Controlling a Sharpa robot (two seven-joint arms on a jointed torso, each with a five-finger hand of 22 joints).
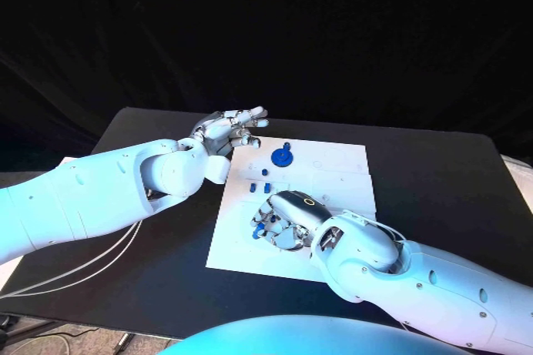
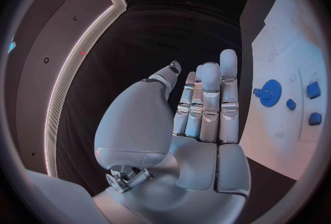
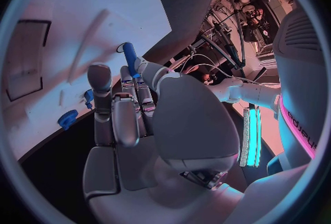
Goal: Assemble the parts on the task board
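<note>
Parts lie on the white task board (image 1: 333, 159) mid-tabletop (image 1: 444, 185). Left robot hand (image 1: 231, 129) hovers by its far-left corner, fingers straight, holding nothing. Blue gear (image 1: 286, 156) stands nearby. Right robot hand (image 1: 286, 216) pinches a blue peg (image 3: 129, 57) over the board's near side.

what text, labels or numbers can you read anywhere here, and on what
No text can be read for certain.
Task board: faint outlines and small marks only, too small to read as words or numbers.
Robot body in the right wrist view: dark lettering runs along a pink strip, too bent and blurred to read.
Left hand, right hand, blue gear: no text or numbers visible.
</note>
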